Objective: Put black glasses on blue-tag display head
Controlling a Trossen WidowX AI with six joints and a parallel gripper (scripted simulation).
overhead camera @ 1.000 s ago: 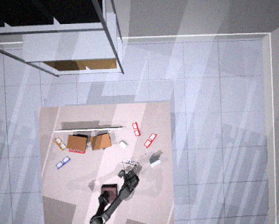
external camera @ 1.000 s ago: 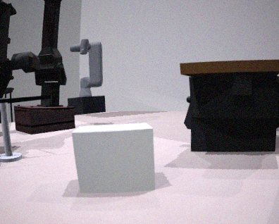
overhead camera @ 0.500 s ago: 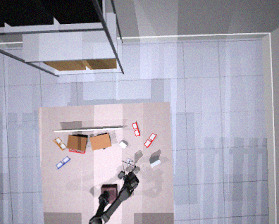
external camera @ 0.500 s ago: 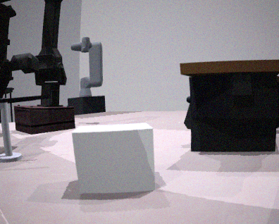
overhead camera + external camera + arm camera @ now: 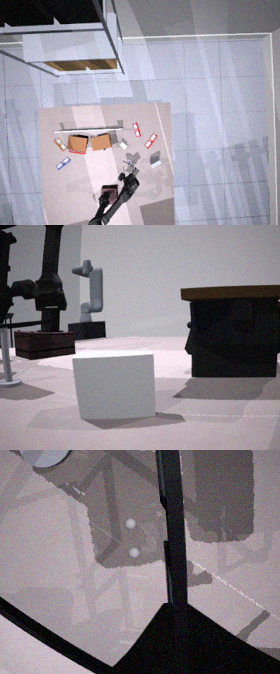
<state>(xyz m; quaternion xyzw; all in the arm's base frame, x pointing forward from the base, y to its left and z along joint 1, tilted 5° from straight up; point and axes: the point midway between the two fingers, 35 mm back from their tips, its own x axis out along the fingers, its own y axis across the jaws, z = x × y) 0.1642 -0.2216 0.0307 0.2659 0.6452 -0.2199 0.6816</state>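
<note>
The black glasses [image 5: 129, 164] [image 5: 27, 324] [image 5: 175, 525] are held in the air by my gripper [image 5: 131, 172] [image 5: 174, 611], which is shut on the frame. In the wrist view the front frame runs up the picture, with two pale nose pads left of it. The gripper is well to the right of the two display heads in the top view. The nearer head [image 5: 100, 141] [image 5: 235, 342] is black with a brown top, its nose towards the left in the exterior view. The other head [image 5: 78, 142] stands beside it. The blue tag is not visible.
A white block [image 5: 123, 144] [image 5: 114, 385] stands between glasses and heads. A grey post [image 5: 6, 354] [image 5: 45, 456] on a round base is near the gripper. Red glasses [image 5: 76, 151] are at the far head; other glasses [image 5: 150, 141] [image 5: 63, 163] lie around. A thin panel [image 5: 88, 130] stands behind.
</note>
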